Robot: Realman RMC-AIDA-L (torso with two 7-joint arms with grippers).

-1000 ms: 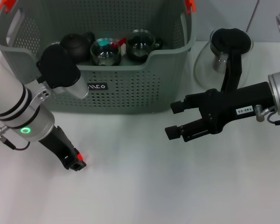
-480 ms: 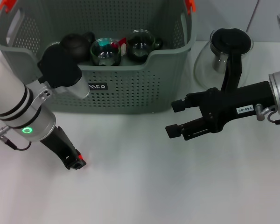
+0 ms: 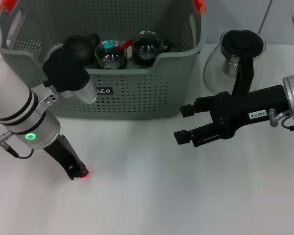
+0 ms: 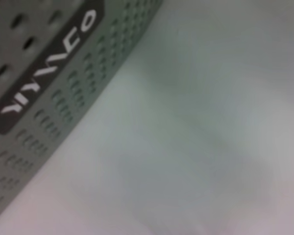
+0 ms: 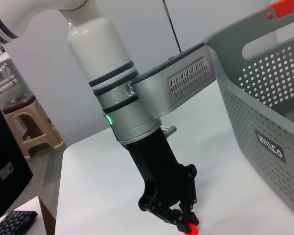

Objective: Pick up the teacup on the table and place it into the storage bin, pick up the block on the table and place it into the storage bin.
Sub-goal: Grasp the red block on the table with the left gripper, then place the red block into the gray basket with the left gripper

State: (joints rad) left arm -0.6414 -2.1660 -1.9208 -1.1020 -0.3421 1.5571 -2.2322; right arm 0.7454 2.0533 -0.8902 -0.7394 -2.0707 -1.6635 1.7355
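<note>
The left gripper (image 3: 80, 172) has shifted slightly lower and toward the table's near edge over the last second, its tip staying down at the white table (image 3: 152, 196) in front of the storage bin (image 3: 137, 93). In the right wrist view its fingers are nearly closed and hold nothing (the red at the tips is the gripper's own light). The right gripper (image 3: 186, 126) has barely moved; it hovers above the table to the right of the bin, fingers apart and holding nothing.

Inside the storage bin sit a dark teapot (image 3: 81, 46), a glass teacup (image 3: 111, 53) with green and red showing inside it, and a second glass cup (image 3: 147, 46) with dark contents. A teacup is already in the bin, and no block can be seen on the table. A glass pitcher (image 3: 235, 56) stands on the table just right of the bin.
</note>
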